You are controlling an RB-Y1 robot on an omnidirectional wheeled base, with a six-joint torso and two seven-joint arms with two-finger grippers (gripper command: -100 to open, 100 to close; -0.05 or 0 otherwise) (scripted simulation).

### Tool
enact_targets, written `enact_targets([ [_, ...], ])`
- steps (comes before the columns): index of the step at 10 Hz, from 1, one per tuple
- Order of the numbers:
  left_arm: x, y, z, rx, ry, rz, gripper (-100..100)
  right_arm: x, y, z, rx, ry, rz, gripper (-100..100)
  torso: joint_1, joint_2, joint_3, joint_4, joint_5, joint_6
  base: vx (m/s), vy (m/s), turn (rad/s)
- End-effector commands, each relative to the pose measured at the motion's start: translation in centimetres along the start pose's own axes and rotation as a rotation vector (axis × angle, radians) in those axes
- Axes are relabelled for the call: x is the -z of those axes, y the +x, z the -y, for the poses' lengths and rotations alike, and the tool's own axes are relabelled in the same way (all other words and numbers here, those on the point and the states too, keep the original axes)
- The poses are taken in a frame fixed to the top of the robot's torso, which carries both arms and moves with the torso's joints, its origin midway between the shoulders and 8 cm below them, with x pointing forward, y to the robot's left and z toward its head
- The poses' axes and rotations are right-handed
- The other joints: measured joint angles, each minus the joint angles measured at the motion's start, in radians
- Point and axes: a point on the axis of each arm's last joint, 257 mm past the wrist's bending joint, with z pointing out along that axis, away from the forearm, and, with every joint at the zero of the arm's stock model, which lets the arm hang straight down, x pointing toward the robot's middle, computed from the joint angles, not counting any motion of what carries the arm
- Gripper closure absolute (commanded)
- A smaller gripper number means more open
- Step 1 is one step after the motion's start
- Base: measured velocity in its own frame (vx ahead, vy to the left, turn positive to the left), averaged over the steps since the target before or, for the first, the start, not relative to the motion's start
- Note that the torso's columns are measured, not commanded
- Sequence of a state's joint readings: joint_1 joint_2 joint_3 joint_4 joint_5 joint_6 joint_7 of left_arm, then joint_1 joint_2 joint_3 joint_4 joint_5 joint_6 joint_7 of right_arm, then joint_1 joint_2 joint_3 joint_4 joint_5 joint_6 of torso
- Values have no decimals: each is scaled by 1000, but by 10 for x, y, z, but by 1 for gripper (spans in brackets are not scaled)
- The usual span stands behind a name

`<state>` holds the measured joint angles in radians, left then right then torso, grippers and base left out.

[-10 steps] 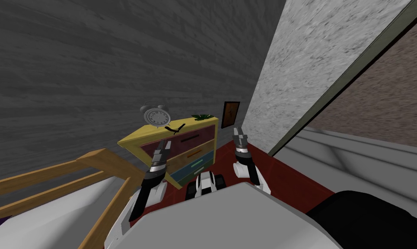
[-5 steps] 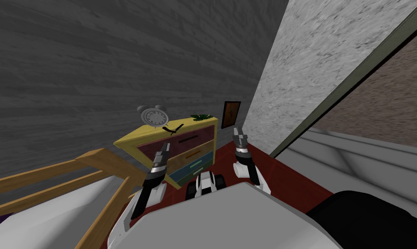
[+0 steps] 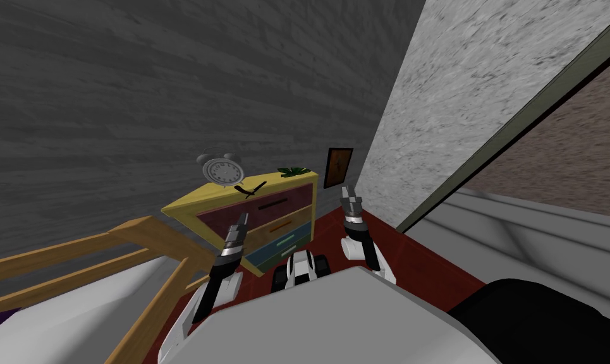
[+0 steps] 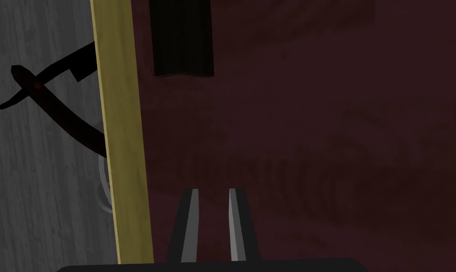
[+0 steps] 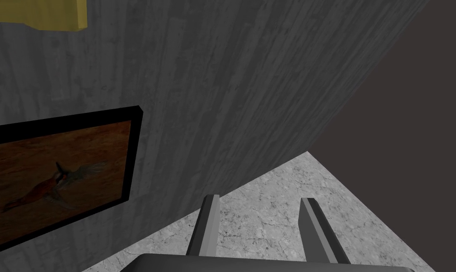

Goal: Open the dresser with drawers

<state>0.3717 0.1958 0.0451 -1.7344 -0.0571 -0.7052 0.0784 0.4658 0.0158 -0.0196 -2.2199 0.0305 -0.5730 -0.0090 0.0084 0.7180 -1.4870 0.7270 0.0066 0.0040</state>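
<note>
The yellow dresser (image 3: 186, 203) stands against the grey wall, with a dark red top drawer (image 3: 234, 212), orange and blue middle drawers and a green bottom drawer. My left gripper (image 3: 242, 218) hovers just in front of the top drawer. In the left wrist view its fingers (image 4: 211, 193) stand nearly together with nothing between them. They point at the dark red drawer face (image 4: 316, 141), short of the black handle (image 4: 182, 38) and beside the yellow frame edge (image 4: 120, 141). My right gripper (image 3: 346, 191) is raised to the right of the dresser, open (image 5: 260, 203) and empty.
An alarm clock (image 3: 221, 169), a thin black object (image 3: 250, 188) and a green plant (image 3: 294, 170) sit on the dresser top. A wooden bed rail (image 3: 139, 234) lies close on the left. A framed picture (image 3: 338, 167) hangs on the wall beside the dresser above a red rug (image 3: 411, 253).
My left gripper's fingers have come together from wide open, and the hand sits slightly lower before the top drawer. The head view has shifted a little. The right arm is still.
</note>
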Motion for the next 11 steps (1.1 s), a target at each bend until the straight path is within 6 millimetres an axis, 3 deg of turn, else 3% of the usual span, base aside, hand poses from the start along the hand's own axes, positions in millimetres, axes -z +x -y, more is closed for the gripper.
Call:
enact_targets([
  [1,10,-5,-25,-6,-53,4,-100,0,0,0,0,0,0,0,1,0,0,0,0,0,10,-32,26],
  [11,44,-17,-84,-24,-165,26,-100,0,0,0,0,0,0,0,2,1,1,1,1,-1,8,-36,27],
])
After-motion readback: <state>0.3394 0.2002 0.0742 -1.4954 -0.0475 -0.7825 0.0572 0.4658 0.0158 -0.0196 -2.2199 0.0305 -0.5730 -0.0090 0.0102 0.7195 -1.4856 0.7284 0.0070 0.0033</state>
